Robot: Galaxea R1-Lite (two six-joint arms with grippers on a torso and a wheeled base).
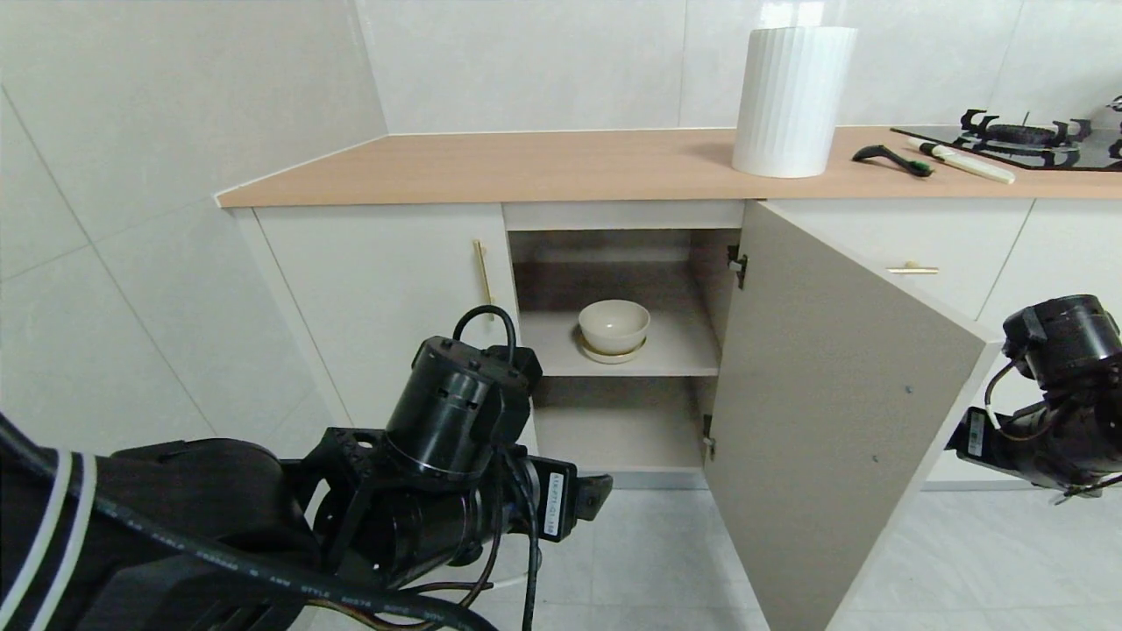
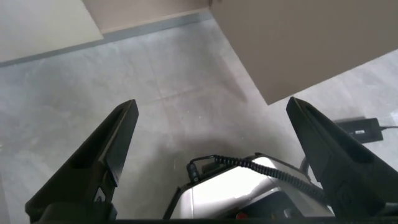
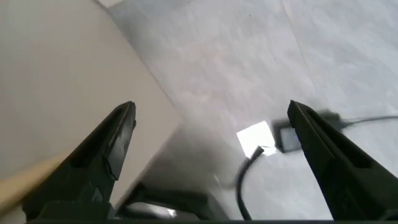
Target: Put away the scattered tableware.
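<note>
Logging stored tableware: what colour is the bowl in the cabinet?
The bowl is cream; head view shows it best.

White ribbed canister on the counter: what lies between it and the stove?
In the head view, two things lie between the canister and the stove: a black-handled utensil and a long pale utensil.
</note>
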